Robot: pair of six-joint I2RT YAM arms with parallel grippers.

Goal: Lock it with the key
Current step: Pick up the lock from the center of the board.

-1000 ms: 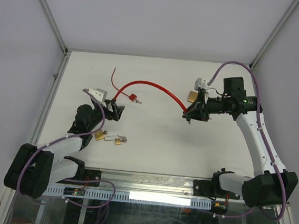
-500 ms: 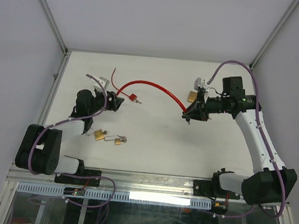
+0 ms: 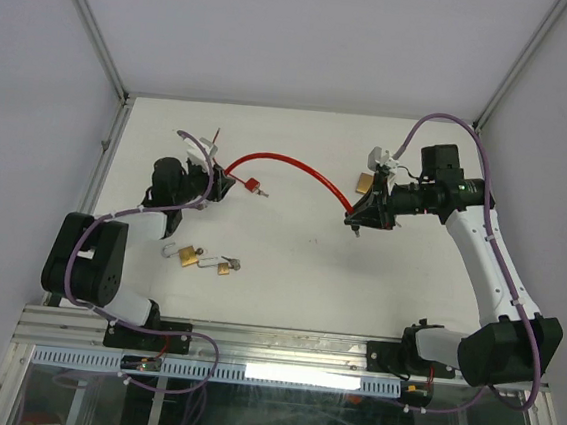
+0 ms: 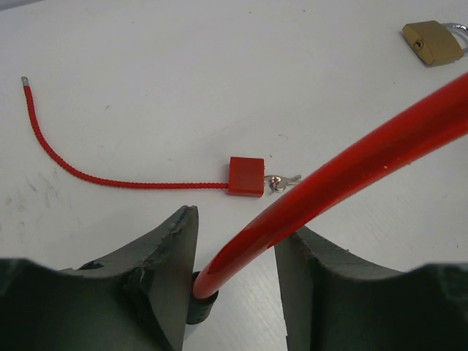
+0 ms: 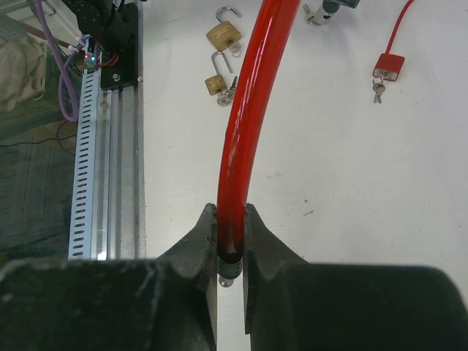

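- Top view: a thick red cable (image 3: 284, 158) arches across the white table (image 3: 286, 293), with one end at each arm. The left tool (image 3: 218, 178) is at its left end and the right tool (image 3: 356, 218) at its right end.
- Just right of the left tool lies a small red padlock (image 3: 252, 183) with a key (image 3: 263, 193) at its right side. The left arm is much the nearer one. A thin red cord (image 3: 216, 141) runs from the padlock toward the far left.
- Two brass padlocks (image 3: 189, 256) lie near the left arm, well clear of the cable. A third brass padlock (image 3: 365, 183) sits just beside the right tool.
- Left wrist view: the cable's black-tipped end (image 4: 201, 296) lies between the left tool's fingers (image 4: 175, 278), its length running up and to the right. The jaws are part open around it, gaps showing, not yet clamped.
- Beyond the fingers, the small red padlock (image 4: 246, 176) and key (image 4: 284, 181) lie flat on the table. Nothing stands between them and the tool but the cable itself.
- Right wrist view: the right tool (image 5: 230, 213) is clenched on the cable's other end, which rises straight away from it. A metal rail (image 5: 110, 146) runs along the left.
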